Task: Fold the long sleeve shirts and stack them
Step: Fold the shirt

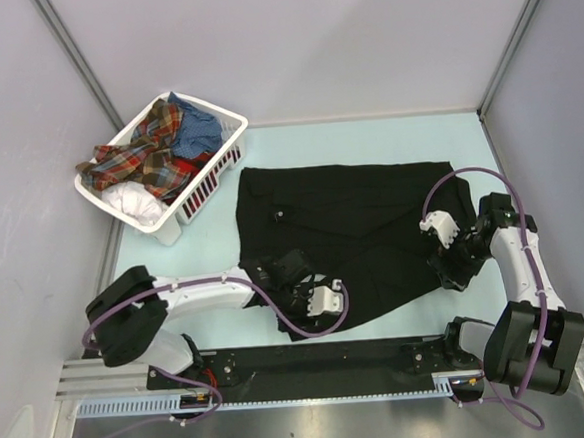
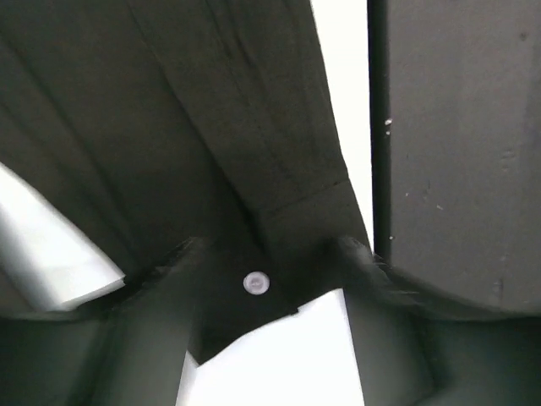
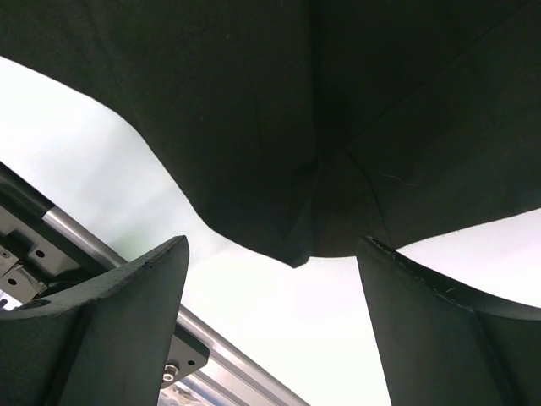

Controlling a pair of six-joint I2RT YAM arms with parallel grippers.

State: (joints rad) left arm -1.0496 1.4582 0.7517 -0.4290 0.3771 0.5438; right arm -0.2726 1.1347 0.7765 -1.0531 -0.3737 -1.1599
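- A large plain black long-sleeved cloth shirt lies spread on the pale table.
- A white slatted plastic basket stands just beyond the shirt's far-left corner. It holds crumpled red-orange plaid, blue and white shirts.
- The left gripper is at the shirt's near-left edge, its fingers apart on either side of a buttoned cuff.
- The right gripper is at the shirt's near-right edge, its fingers spread wide around a hem corner.

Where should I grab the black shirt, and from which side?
Probably the buttoned cuff, from above on the black shirt's near left side: that sleeve end lies flat, its corner jutting over bare table, so a finger can slip underneath.
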